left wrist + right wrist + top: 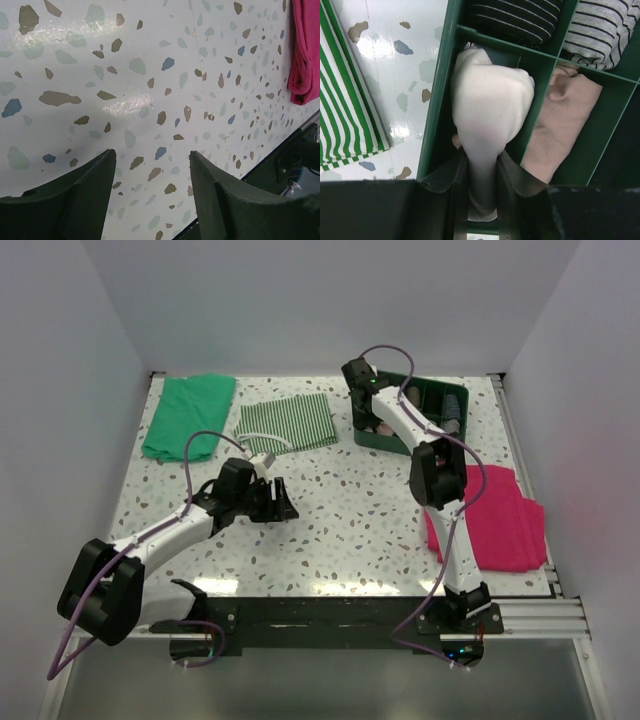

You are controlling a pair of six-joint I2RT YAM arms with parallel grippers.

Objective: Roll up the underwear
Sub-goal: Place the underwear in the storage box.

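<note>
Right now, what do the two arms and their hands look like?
The left arm and right arm both have white links with bulky black joints, and a purple cable trails along each. The left hand and right hand each have two broad, dark, matte fingers that taper to blunt tips.

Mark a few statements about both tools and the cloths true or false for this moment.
1. The right tool is shut on the underwear at the green bin. True.
2. The left tool grips the magenta cloth. False: it is open above bare table, apart from that cloth.
3. The striped cloth lies inside the bin. False: it lies on the table beside it.
4. The compartment next to the underwear holds a pinkish fabric. True.
</note>
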